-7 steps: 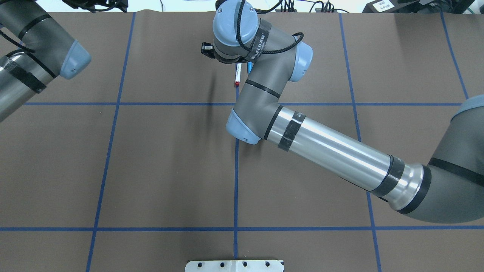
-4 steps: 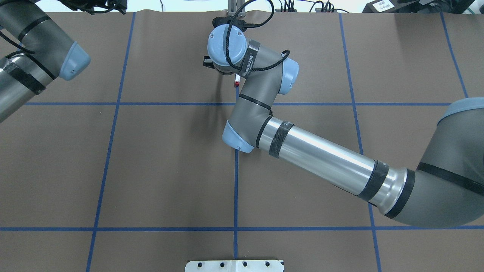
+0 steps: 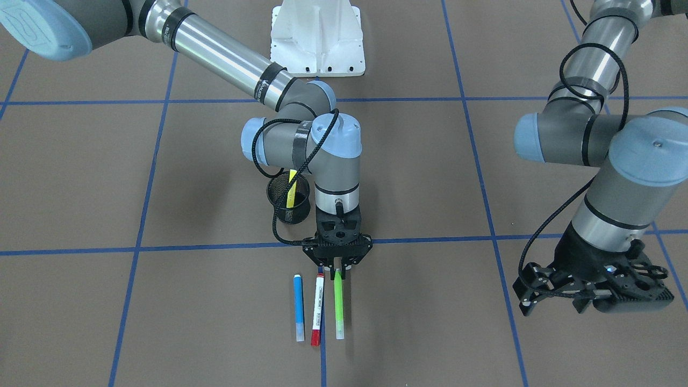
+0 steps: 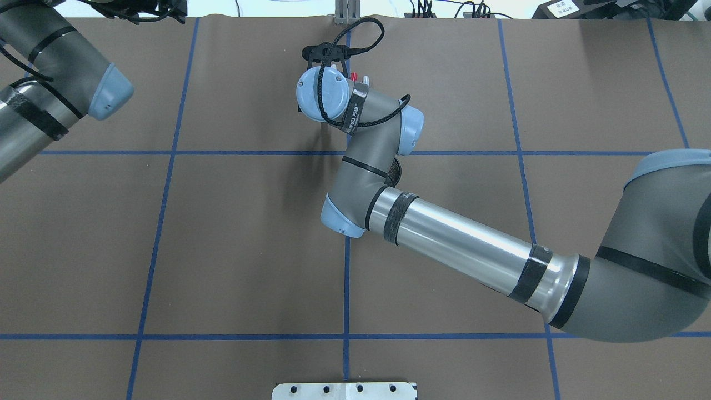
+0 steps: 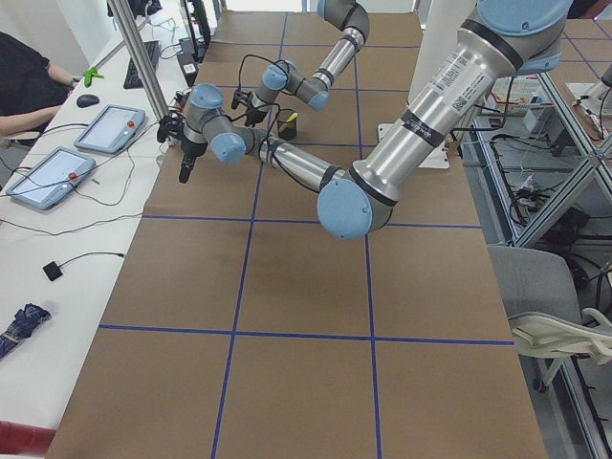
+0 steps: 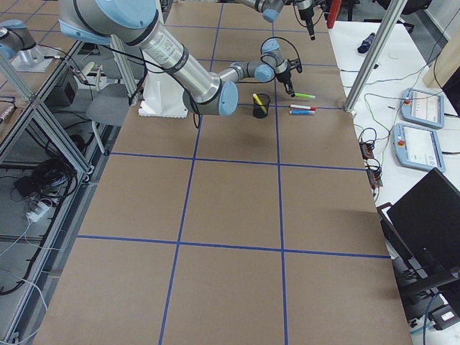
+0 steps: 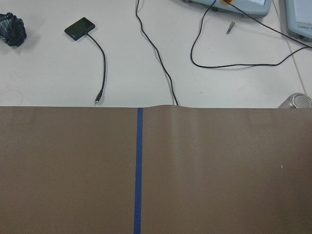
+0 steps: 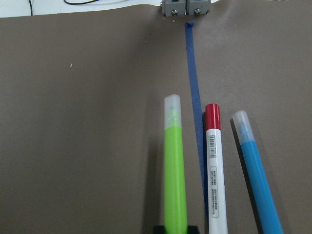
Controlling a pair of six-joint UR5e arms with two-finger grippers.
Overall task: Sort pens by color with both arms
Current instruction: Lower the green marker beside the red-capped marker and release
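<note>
1. Facing the robot from across the desk, the front view shows the right gripper low over the surface. It is pinching the green pen at the end nearest the robot, and the pen lies flat. Just left of it lie the white pen with red cap and the blue pen, side by side and apart. The yellow pen leans in the black mesh cup farther back. The left gripper hangs well off to the right over bare desk; it is spread open.
2. Overhead, the right arm reaches toward the far edge and hides nearly all the pens. The left arm sits at the far left.
3. From the left end, the near arm's gripper points down by the desk edge, close to two tablets.
4. From the right end, three pens lie parallel just beyond the cup, with the green one at the gripper.
5. The left wrist camera shows only bare desk, a blue tape line and cables beyond it, with no pen.
6. On the right wrist camera, the green pen runs up from black gripper tips at the bottom edge, with the white and blue pens to its right. As I judge it, two pens of four are laid out, the green one is being set down, and one remains
</note>
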